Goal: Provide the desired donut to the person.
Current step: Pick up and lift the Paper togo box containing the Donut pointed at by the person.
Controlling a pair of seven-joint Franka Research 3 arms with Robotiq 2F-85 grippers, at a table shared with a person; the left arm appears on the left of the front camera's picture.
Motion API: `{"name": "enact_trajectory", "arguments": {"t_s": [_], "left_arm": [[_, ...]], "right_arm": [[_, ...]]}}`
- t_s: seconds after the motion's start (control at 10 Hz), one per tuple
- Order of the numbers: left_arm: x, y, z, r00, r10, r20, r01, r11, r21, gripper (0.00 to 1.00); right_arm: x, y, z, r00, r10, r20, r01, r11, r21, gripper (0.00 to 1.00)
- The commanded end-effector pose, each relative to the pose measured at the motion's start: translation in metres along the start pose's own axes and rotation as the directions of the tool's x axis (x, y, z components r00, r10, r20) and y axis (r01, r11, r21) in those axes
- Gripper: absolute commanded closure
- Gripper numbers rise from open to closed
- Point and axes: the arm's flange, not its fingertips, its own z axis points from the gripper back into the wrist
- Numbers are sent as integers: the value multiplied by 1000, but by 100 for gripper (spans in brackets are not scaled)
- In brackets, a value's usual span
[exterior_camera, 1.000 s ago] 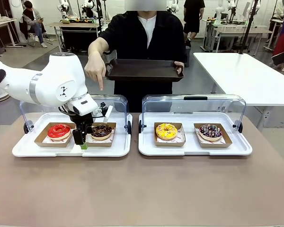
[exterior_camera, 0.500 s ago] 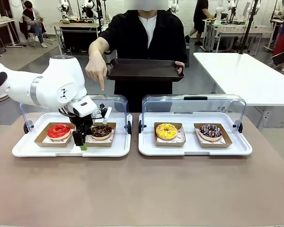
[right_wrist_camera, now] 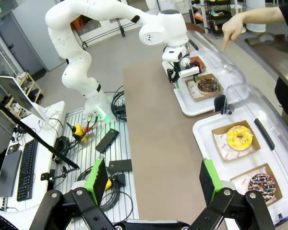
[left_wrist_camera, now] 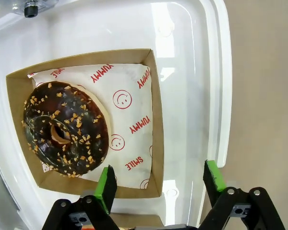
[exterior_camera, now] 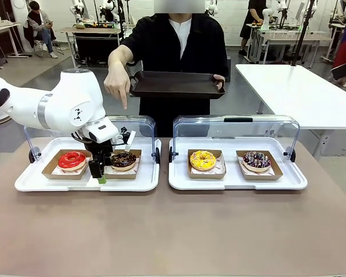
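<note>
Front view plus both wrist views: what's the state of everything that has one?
left lid, open, swung back
right lid, open, swung back
chocolate donut, in its box, ungripped
left end effector, open, over the box edge
right end effector, open, empty
brown tray, empty, held by the person
pointing hand, index finger down

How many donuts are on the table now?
4. Red donut and chocolate donut in the left tray; yellow donut and sprinkled donut in the right tray. None seems hidden.

Four donuts [exterior_camera: 203, 160], two white trays [exterior_camera: 57, 183]
</note>
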Motion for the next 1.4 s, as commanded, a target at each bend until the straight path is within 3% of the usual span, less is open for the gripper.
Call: {"name": "enact_trajectory", "arguments": {"t_s": [0.0,0.8,1.3], "left_arm": [[3,3,0,1000,13,-15,-13,1000,9,25],[1,2,0,1000,2,-12,-2,1000,2,99],[0,0,1,1000,-2,-13,2,1000,-1,100]], "right_arm": [[0,0,0,1000,3,9,-3,1000,12,0],[0,0,0,1000,3,9,-3,1000,12,0],[0,0,0,1000,3,9,-3,1000,12,0]]}}
